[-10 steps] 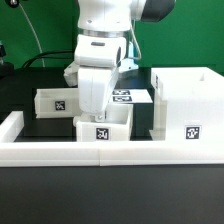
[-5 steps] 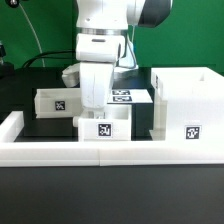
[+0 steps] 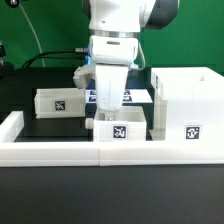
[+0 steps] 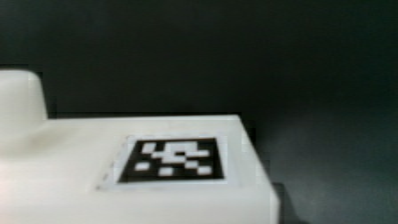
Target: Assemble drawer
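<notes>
Gripper (image 3: 112, 112): down low over the near tray, and the tray's front wall blocks the fingertips from the exterior view; can't tell if they're wide, narrow or clamped on anything.
Near tray (image 3: 120, 129): sitting right against the front border block, its tag facing the camera, its top edge half lost behind the arm.
Far tray (image 3: 58, 101): off to the exterior view's left, apart from the near one, tag on its front, fully in sight.
Shell (image 3: 187, 103): big open box on the exterior view's right, tag low on its front wall; its right side is cut off by the frame edge.
Marker board (image 3: 133, 97): it peeks out on both sides of the arm, only the middle is covered.
Border block (image 3: 110, 152): long and low across the front, running out of frame.
Wrist view: blurry, close in, a white part with a tag (image 4: 175, 160) on it; which part it is, can't say.
</notes>
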Robot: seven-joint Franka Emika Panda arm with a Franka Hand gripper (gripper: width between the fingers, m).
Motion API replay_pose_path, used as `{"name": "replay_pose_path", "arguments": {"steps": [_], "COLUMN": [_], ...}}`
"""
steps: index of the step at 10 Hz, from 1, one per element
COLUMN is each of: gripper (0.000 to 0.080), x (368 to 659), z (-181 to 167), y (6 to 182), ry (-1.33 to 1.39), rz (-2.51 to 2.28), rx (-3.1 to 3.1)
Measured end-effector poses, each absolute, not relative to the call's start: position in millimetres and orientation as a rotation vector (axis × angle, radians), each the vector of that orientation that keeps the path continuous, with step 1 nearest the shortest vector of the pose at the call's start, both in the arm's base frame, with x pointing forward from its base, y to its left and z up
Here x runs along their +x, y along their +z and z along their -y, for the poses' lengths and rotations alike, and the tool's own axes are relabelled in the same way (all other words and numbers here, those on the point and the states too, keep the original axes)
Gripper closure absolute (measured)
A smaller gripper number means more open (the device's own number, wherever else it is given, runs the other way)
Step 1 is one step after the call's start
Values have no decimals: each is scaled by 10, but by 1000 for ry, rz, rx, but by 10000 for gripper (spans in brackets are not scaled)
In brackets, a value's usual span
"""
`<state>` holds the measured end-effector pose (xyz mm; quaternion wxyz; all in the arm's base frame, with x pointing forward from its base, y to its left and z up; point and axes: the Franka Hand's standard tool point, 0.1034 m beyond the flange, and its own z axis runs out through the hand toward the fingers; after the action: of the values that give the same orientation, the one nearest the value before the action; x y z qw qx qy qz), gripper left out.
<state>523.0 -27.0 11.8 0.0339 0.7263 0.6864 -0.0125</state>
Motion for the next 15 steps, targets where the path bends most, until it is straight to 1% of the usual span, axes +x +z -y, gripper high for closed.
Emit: {"name": "replay_pose_path", "arguments": {"steps": [5, 8, 15], "gripper": [757, 757, 757], "x": [5219, 5289, 5324], "z": [262, 85, 87], "y": [104, 121, 138], "ry": [-54, -71, -85], "rz": [-2111, -2131, -2135], "rx": [2246, 2219, 2217]}}
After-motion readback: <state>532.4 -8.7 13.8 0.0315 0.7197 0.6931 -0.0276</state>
